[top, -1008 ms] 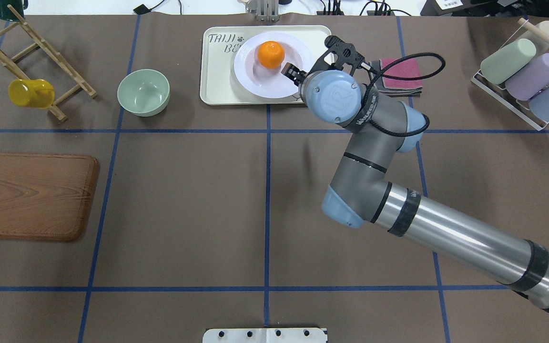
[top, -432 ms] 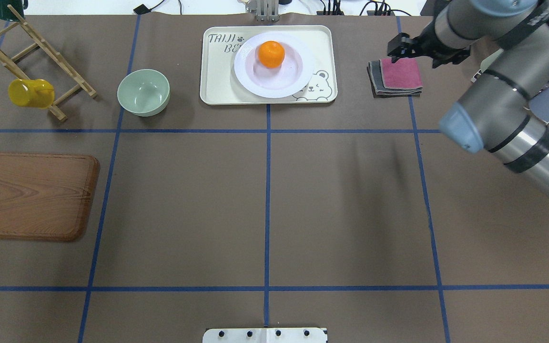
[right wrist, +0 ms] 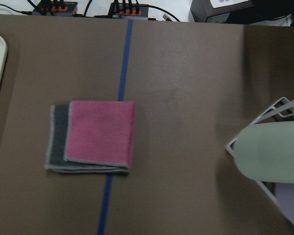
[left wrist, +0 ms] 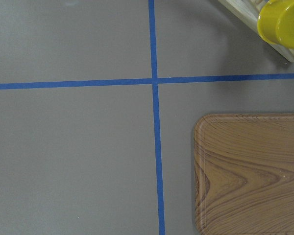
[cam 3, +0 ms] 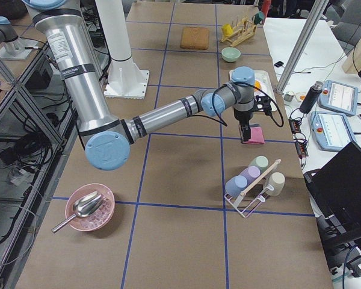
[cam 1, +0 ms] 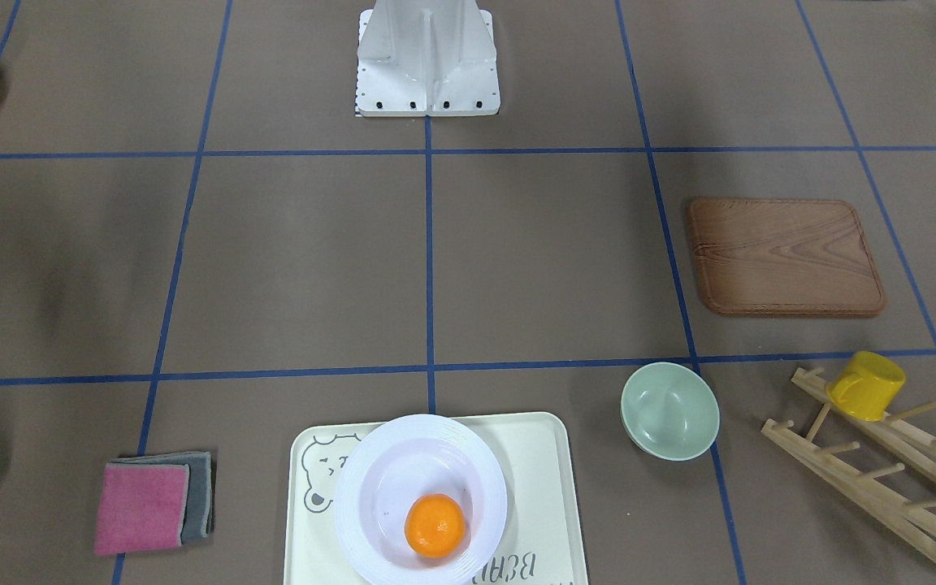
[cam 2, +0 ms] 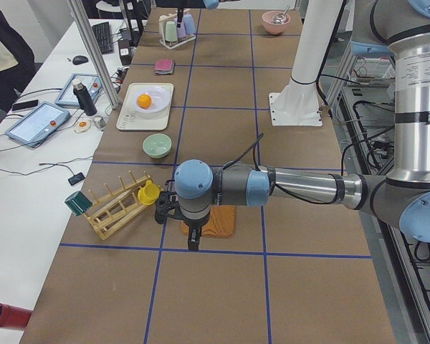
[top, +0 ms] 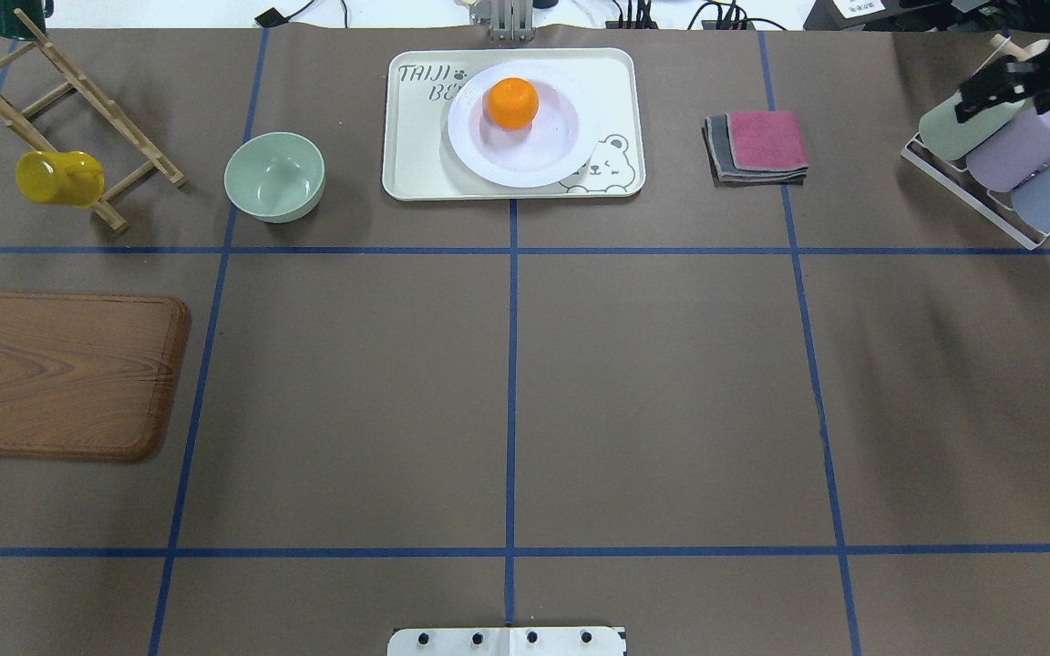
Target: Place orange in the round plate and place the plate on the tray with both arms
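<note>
Step in hand: judged to be the close-out. Both placements look done.

- Orange [top: 512, 102] lies in the plate's [top: 571, 150] sunken centre, a little toward its far side.
- Plate sits on the tray [top: 416, 155] at the far middle of the table. It lies toward the tray's right and covers part of the lettering. Nothing else is on the tray.
- Right gripper [cam 3: 245, 131] hangs raised at the far right near the folded cloth [top: 757, 146], well apart from the tray. Jaws are open, and nothing shows in it.
- Left gripper [cam 2: 186, 229] hangs beside the board [top: 60, 374] at the near left. It shows in the side view only, with jaws open.

Next move, as a judgement: nothing is left to grasp. The arms need only stay off the tray, since a knock could roll the orange.

Other containers:
- Green bowl [top: 274, 175], left of the tray, is empty.
- Wire rack [top: 921, 157] at the far right holds four cups on their sides.
- Yellow cup [top: 56, 178] hangs on the wooden rack [top: 138, 150].
</note>
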{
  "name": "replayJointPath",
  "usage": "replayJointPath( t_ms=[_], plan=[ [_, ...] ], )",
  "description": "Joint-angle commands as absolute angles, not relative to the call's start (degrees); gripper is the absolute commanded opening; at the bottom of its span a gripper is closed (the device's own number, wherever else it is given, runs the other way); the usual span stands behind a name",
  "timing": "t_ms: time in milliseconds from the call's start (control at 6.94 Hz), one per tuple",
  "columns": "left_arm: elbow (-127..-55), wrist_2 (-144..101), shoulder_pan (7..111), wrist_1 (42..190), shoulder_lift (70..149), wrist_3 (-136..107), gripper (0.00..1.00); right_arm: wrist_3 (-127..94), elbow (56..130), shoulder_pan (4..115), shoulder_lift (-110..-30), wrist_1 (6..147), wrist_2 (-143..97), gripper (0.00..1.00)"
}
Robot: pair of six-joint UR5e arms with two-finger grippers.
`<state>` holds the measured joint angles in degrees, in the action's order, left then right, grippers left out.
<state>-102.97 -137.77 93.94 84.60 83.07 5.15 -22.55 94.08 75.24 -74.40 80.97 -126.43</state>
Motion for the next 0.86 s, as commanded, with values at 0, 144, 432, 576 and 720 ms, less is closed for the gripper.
replayJointPath(
  t_ms=[0, 144, 432, 576, 720],
  plan=[
    [-105.1, -136.1, 93.9, 84.6, 81.4, 5.3, 0.99, -8.5, 94.3, 86.2, -84.2, 81.0, -133.2, 1.00],
    [-104.9, -136.1, 93.9, 84.6, 81.4, 5.3, 0.99, -1.4, 94.7, 88.4, -89.4, 81.0, -133.0, 1.00],
    [-105.1, -136.1, 93.9, 84.6, 80.6, 5.3, 0.99, 6.7, 94.9, 89.9, -93.7, 83.0, -133.1, 1.00],
    [-105.1, -136.1, 93.9, 84.6, 80.5, 5.3, 0.99, 12.3, 96.0, 89.9, -94.0, 88.1, -133.1, 1.00],
    [-105.0, -136.1, 93.8, 84.6, 80.4, 5.3, 0.99, 16.7, 97.4, 91.0, -95.2, 92.0, -132.4, 1.00]
  ],
)
